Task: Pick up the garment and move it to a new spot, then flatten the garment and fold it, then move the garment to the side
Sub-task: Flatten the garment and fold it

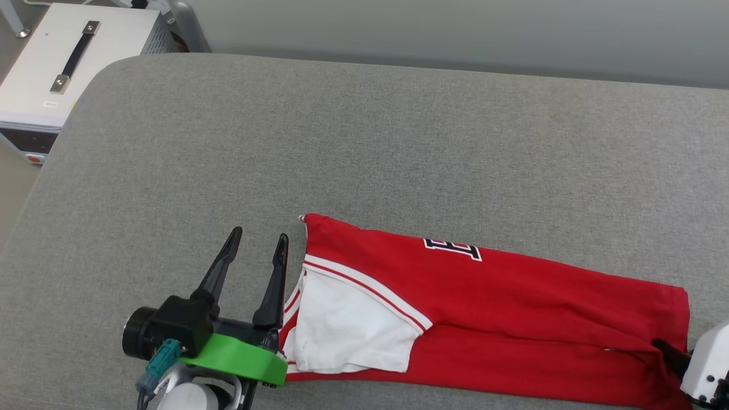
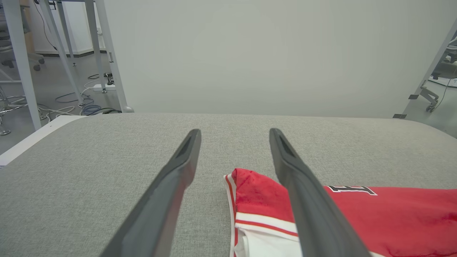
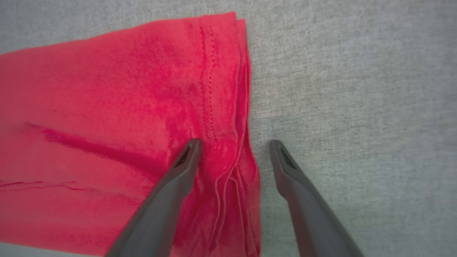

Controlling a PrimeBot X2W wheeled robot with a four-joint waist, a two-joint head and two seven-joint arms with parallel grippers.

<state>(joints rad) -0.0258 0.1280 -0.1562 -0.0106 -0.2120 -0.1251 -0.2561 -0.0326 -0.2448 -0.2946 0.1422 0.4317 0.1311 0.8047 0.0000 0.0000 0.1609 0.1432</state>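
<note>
Head view: the garment lies as a long folded strip on the grey table, running from lower centre to the lower right of the frame, with a white sleeve at its left end and a bit of black-and-white print along its upper edge. The left end effector sits at lower left, released, its fingers spread and pointing up the frame, the nearer one just beside the garment's left edge. The right end effector shows at the lower right corner over the garment's right end. A white box with a dark handle stands at upper left.

Left wrist view: the spread fingers of the left end effector hold nothing; the garment lies at lower right.

Right wrist view: the right end effector is released, one finger over the red cloth, the other over bare table, the hem edge between them.
</note>
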